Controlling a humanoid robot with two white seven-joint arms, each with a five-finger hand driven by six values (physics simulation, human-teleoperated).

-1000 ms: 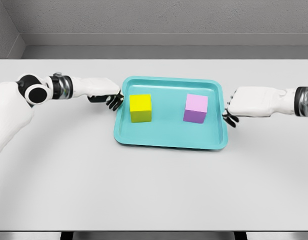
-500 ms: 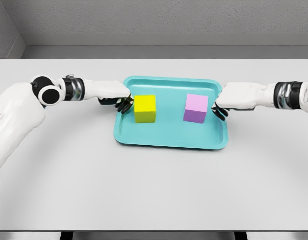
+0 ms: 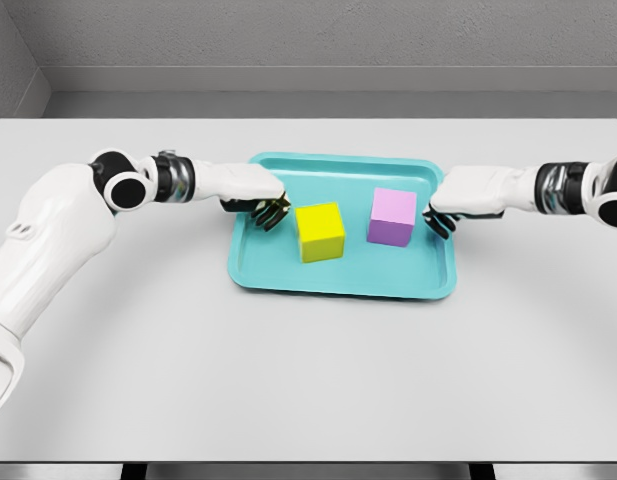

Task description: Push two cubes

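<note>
Two smooth matte cubes in teal tray (image 3: 288, 280): yellow cube (image 3: 320, 231) tilted, purple cube (image 3: 392, 217) square-on. Left hand (image 3: 256, 198) curled, empty, just beside yellow; right hand (image 3: 460, 198) curled, empty, beside purple.

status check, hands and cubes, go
Left hand curled behind yellow cube. Right hand curled at purple cube. Both cubes in teal tray, gap between them clear.

Yellow cube (image 3: 320, 231) slightly turned, tray centre-left; purple cube (image 3: 393, 217) square-on, tray right, a narrow gap apart.
</note>
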